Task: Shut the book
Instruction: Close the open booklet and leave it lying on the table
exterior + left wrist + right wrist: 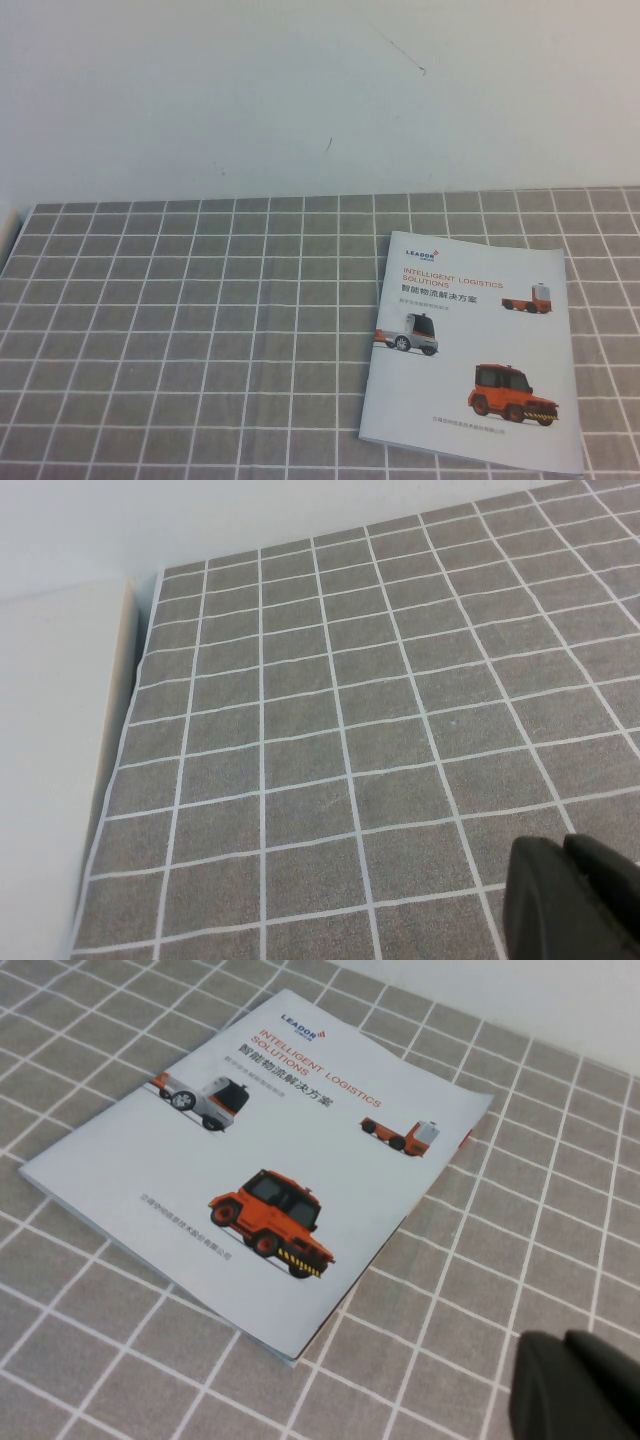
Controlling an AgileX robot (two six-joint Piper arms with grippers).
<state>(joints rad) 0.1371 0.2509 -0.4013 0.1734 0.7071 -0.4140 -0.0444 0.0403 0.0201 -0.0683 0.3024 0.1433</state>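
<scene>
Your right gripper: only a dark part shows, above grey checked cloth, near right edge of book. Parted or together, you cannot tell. Your left gripper: dark part over same cloth, well to left of book, state likewise cannot be told. Book lies closed and flat, cover up, orange vehicles printed on it, apart from both grippers. White surface beyond book.

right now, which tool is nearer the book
Right. The right tool hovers close beside the book; the left tool is over the checked cloth, with the book nowhere in its view.
</scene>
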